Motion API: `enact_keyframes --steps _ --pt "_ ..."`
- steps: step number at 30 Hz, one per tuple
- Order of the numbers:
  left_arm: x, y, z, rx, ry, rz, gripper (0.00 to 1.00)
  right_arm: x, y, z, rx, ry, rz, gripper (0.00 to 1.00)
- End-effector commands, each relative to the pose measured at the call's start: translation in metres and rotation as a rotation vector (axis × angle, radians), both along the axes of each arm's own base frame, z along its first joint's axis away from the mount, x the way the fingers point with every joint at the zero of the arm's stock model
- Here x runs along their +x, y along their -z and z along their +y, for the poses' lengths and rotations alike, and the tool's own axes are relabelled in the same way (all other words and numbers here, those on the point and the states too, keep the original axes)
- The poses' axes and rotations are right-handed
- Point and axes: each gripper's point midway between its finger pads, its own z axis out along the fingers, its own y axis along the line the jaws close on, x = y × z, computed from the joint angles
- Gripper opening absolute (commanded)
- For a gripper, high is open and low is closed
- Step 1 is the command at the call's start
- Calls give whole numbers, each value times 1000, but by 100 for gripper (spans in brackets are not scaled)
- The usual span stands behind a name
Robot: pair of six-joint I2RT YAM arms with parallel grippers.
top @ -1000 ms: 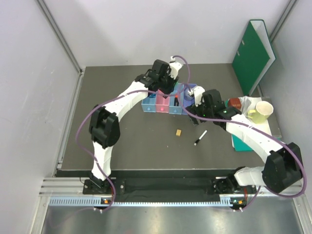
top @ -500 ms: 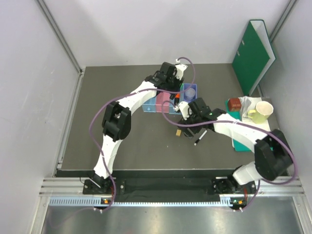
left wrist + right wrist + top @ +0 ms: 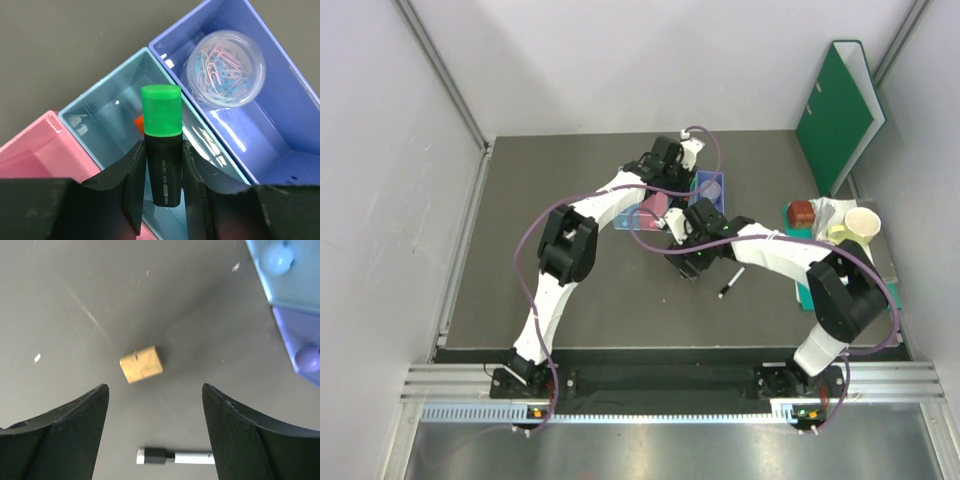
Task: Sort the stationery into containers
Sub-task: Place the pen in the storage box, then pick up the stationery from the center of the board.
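Left hand (image 3: 161, 151): gripping green-capped highlighter (image 3: 161, 115), centre frame, over light blue tray (image 3: 100, 122).
Right hand (image 3: 155, 392): hanging wide open, holding nothing, above tan eraser (image 3: 141, 363) lying mid-frame on surface (image 3: 75, 290); pen (image 3: 175, 457) lying below.

We count two highlighters (image 3: 161, 150), one clip pot (image 3: 225, 67), one eraser (image 3: 141, 363), one pen (image 3: 175, 457), four trays (image 3: 100, 117), one binder (image 3: 840, 100), one cup (image 3: 860, 225).

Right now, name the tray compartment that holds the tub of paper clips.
The purple tray, at the row's end: the clear round tub of paper clips sits in it. The light blue tray beside it has none.
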Motion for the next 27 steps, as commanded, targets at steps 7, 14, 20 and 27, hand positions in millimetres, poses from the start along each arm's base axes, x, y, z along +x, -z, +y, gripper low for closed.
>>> enact_keyframes --steps 7,14,20,27 --pt "17 0 0 -20 -12 -60 21 14 2 34 47 -29 -17 68" --pt "16 0 0 -15 -6 -67 66 6 17 33 18 -40 7 61" --pt "13 -7 1 -25 -1 -75 84 7 30 34 -1 -23 20 55" --pt "6 -56 10 -62 3 -109 97 7 33 31 -20 -11 19 28"
